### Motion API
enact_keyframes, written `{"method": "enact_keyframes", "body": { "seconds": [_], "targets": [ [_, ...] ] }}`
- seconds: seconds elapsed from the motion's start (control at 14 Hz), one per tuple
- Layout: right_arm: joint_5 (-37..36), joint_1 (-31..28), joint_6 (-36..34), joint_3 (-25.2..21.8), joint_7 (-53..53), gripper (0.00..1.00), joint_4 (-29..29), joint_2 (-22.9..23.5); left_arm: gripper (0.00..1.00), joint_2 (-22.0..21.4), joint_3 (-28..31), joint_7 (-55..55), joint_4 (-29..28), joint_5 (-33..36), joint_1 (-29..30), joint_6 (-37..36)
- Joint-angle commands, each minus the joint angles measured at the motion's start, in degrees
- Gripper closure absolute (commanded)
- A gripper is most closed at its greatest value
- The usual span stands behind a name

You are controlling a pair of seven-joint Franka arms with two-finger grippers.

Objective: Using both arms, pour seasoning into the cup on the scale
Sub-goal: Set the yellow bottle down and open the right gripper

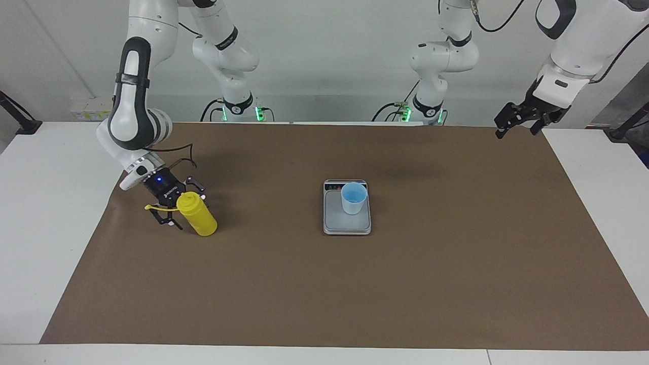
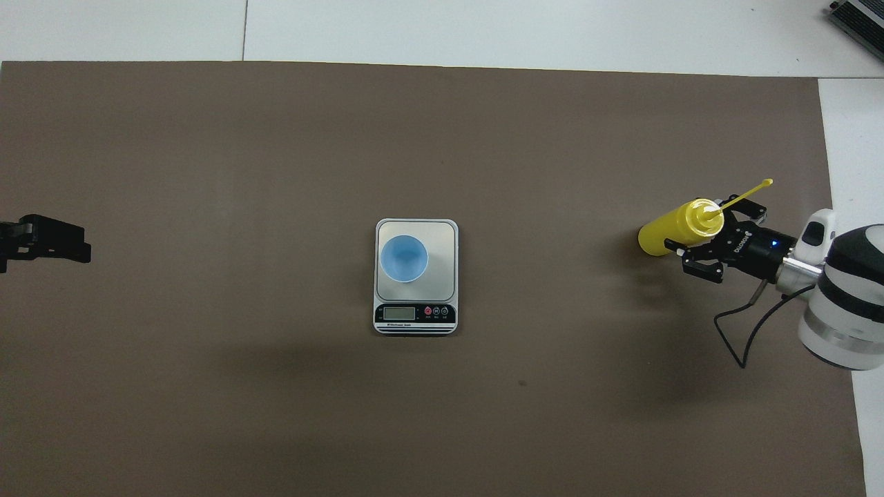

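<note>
The yellow seasoning bottle (image 1: 199, 219) (image 2: 673, 229) stands on the brown mat at the right arm's end of the table, tilted with its nozzle toward that arm. My right gripper (image 1: 183, 209) (image 2: 706, 233) is open, its fingers spread on either side of the bottle's top. The yellow cap strap (image 1: 158, 208) sticks out past the gripper. The light-blue cup (image 1: 353, 198) (image 2: 404, 258) stands upright on the silver scale (image 1: 347, 223) (image 2: 416, 322) at mid-table. My left gripper (image 1: 516, 131) (image 2: 43, 241) waits open in the air over the mat's edge at the left arm's end.
A brown mat (image 1: 355, 294) covers most of the white table (image 1: 45, 203). The right arm's black cable (image 2: 732, 338) loops down over the mat beside its wrist. Nothing else lies on the mat.
</note>
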Motion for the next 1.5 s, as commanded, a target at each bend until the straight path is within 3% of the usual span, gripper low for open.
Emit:
{"method": "enact_keyframes", "body": {
  "seconds": [0.0,0.78,1.14,1.43],
  "targets": [
    [-3.59,-1.8,-1.53,0.25,-0.48,0.0,-0.64,-1.0,0.0,-1.18,0.02,0.08,-1.09,-0.87,0.3,0.21],
    [-22.74,-6.54,-1.35,-0.45,2.24,0.0,-0.29,-0.92,0.0,-1.18,0.02,0.08,-1.09,-0.87,0.3,0.21],
    [-35.31,-8.66,-1.53,-0.62,13.91,0.0,4.19,-1.88,0.0,-1.18,0.02,0.08,-1.1,-0.87,0.3,0.21],
    [-45.5,-7.78,-1.96,-0.36,29.8,0.0,5.07,-6.97,0.0,-1.18,0.02,0.08,-1.09,-0.87,0.3,0.21]
  ]
}}
